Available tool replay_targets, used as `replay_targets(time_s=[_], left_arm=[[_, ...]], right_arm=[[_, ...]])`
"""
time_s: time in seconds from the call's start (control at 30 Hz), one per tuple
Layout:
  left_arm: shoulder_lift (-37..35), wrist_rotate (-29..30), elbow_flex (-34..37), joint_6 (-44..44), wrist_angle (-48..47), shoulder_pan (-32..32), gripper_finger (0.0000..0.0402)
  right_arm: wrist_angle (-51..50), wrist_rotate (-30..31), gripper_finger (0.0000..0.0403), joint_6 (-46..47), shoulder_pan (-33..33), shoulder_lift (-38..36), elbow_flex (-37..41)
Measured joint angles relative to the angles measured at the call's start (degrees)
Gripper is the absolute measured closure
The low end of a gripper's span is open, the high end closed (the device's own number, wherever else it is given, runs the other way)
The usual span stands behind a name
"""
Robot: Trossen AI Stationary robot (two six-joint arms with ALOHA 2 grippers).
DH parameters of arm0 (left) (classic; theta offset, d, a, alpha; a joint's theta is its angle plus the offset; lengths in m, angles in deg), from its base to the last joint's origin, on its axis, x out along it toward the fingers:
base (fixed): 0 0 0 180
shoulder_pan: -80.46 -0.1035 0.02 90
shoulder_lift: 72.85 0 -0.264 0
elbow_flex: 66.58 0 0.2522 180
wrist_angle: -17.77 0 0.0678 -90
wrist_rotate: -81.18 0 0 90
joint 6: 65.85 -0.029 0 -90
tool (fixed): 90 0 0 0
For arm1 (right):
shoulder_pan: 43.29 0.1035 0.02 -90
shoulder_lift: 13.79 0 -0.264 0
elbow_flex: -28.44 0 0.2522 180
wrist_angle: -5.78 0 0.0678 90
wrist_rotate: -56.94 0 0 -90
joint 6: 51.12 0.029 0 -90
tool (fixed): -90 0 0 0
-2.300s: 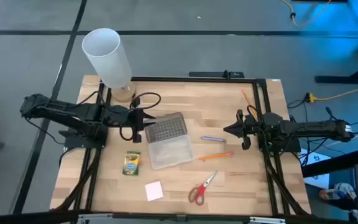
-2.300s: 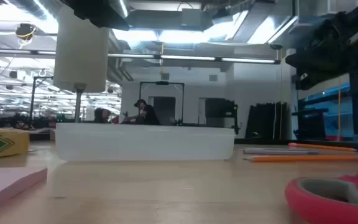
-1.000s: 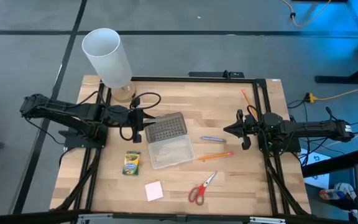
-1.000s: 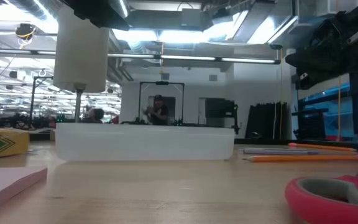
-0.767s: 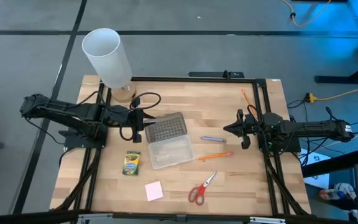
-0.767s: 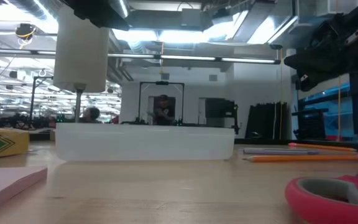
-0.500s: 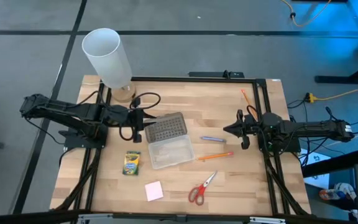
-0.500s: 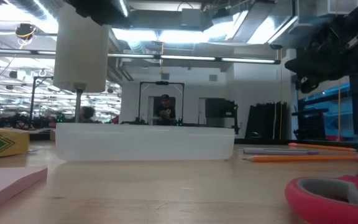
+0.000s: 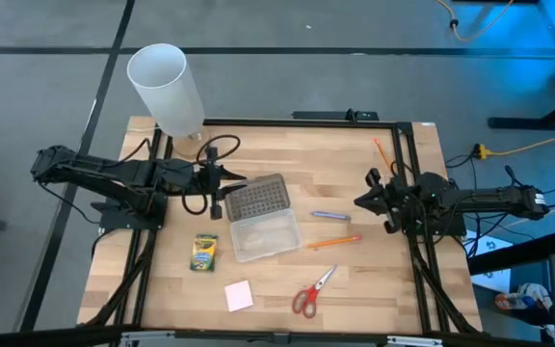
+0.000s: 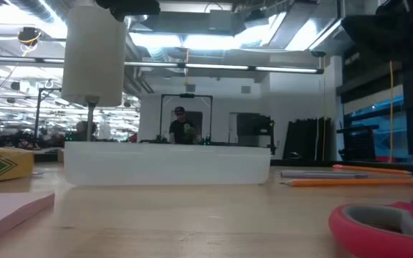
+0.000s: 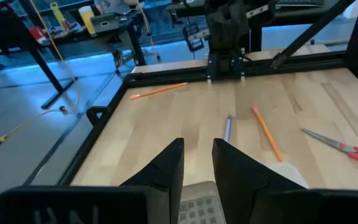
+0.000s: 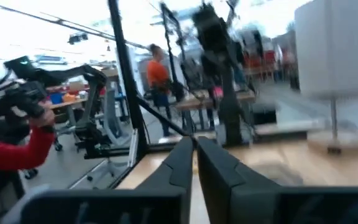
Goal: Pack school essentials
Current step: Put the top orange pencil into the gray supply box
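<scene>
Hovering left end effector (image 9: 227,183): narrow gap, empty | right end effector (image 9: 362,201): nearly closed, empty

The right gripper (image 9: 362,201) has shifted from its earlier spot: in the high view its tip now sits a little farther toward the table's right edge, and the wrist appears turned. In the low view, the dark arm that filled the upper right has moved higher, still in view. The left gripper (image 9: 225,182) has edged slightly toward the far side, beside the grey dotted lid (image 9: 256,198).
</scene>
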Motion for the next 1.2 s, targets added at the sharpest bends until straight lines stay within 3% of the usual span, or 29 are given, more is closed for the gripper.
replay_targets(time_s=[0.13, 0.37, 0.43, 0.5, 0.63, 0.7, 0.9, 1.03, 1.2], left_arm=[[0.0, -0.1, 0.0, 0.0, 0.0, 0.0, 0.0322], [0.0, -0.2, 0.0, 0.0, 0.0, 0.0, 0.0322], [0.0, -0.2, 0.0, 0.0, 0.0, 0.0, 0.0322], [0.0, -0.2, 0.0, 0.0, 0.0, 0.0, 0.0322], [0.0, -0.2, 0.0, 1.2, 0.0, 0.0, 0.0322], [0.0, -0.2, 0.0, 1.5, 0.0, 0.0, 0.0322], [0.0, -1.8, 0.0, 1.5, 0.0, 0.0, 0.0322], [0.0, -2.1, 0.0, 1.5, 0.0, 0.0, 0.0322], [0.0, -2.1, 0.0, 1.6, 0.0, 0.0, 0.0322]], right_arm=[[-0.2, 0.9, 0.0315, -2.8, 0.0, 0.1, -2.6], [-5.3, 10.1, 0.0236, -7.7, 0.0, 0.1, -11.4], [-13.9, 15.6, 0.0227, -10.5, 0.0, 0.2, -16.8], [-25.9, 25.9, 0.0225, -9.6, 0.0, 1.4, -23.4], [-55.4, 48.7, 0.023, 2.2, -0.5, 6.2, -37.1], [-67.8, 52.9, 0.0234, 10.4, -1.4, 9.1, -43.2], [-89.7, 52.2, 0.0238, 24.4, -6.4, 17.9, -56.7], [-97.0, 50.8, 0.0238, 26.1, -11.5, 24.1, -63.1], [-103.0, 43.6, 0.0238, 25.5, -21.2, 33.2, -69.0]])
